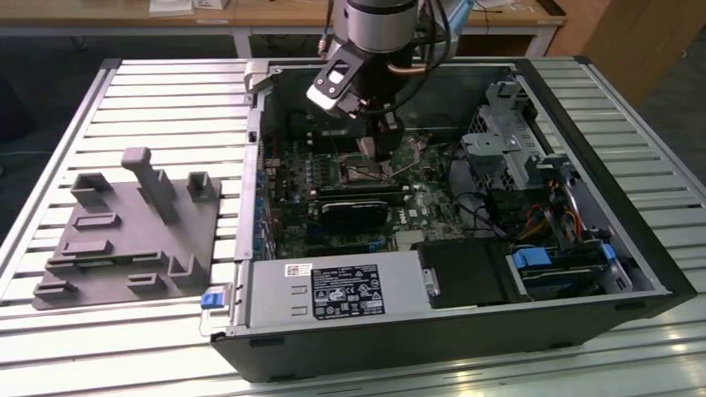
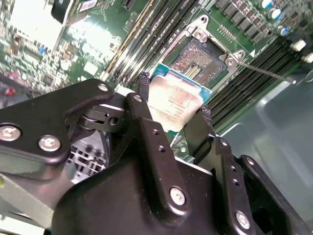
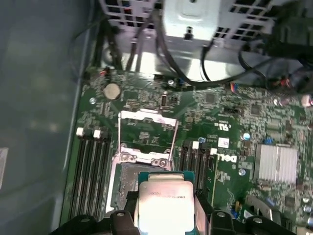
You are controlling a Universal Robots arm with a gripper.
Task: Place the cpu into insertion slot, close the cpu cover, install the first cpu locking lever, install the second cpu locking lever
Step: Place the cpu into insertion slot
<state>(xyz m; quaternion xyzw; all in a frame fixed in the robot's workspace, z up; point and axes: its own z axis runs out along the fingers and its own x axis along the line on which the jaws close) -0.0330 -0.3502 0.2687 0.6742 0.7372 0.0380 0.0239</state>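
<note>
**The cpu (image 2: 172, 105) is gripped and hangs over the open slot (image 3: 126, 182)**

Your jaws are closed onto the cpu. One black finger (image 2: 143, 85) presses against each of two opposite edges, and the pale metal face is turned up toward the wrist cameras. In both wrist views the chip sits above the green motherboard (image 3: 230, 122) and overlaps one edge of the slot. It is not seated, and most of the slot's dark centre shows bare beyond it.

The cover (image 3: 146, 115) stands raised off the slot on its hinge side, and you can see the board through its window. In the second wrist view a thin metal lever (image 2: 266, 72) runs away from one corner of the slot.

In the exterior view your arm (image 1: 375, 33) reaches down into the open case (image 1: 441, 347), which lies on the slatted surface (image 1: 165, 99). The jaws are just above the slot, with the black card (image 1: 353, 211) just beside it. A grey fixture (image 1: 121, 248) sits on the surface at the exterior view's left, close beside the case.
</note>
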